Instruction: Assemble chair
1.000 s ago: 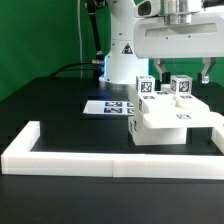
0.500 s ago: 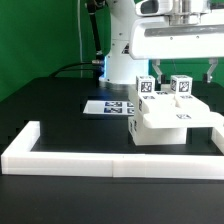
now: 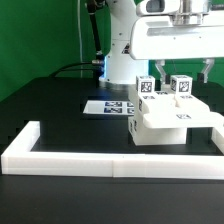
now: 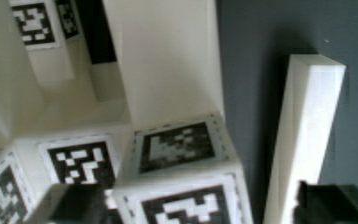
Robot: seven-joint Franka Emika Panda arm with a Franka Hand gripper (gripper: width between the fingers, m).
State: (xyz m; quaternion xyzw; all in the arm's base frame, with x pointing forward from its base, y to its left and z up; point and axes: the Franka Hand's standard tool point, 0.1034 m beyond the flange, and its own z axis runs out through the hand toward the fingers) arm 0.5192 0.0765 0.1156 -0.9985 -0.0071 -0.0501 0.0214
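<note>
The chair (image 3: 165, 118) sits on the black table (image 3: 60, 110) as a white, partly built cluster, pushed into the corner of the white border rail (image 3: 90, 158) at the exterior view's right. Two blocky legs stand up from it, each with a black-and-white tag (image 3: 146, 87) facing the camera.

The arm hangs directly above this cluster. In the exterior view only two dark fingers (image 3: 206, 72) show, one on each side of the right-hand standing leg and well apart from each other; whether they touch anything cannot be told.

In the wrist view the claw (image 4: 202, 204) looks straight down on tagged white blocks (image 4: 176, 150), with one dark fingertip at either side of one of them. The jaws are apart, and no clamp on a part is visible. The rail (image 4: 306, 120) runs just beside the blocks.

Behind the claw, farther back on the table, lies the flat marker board (image 3: 108, 106).
</note>
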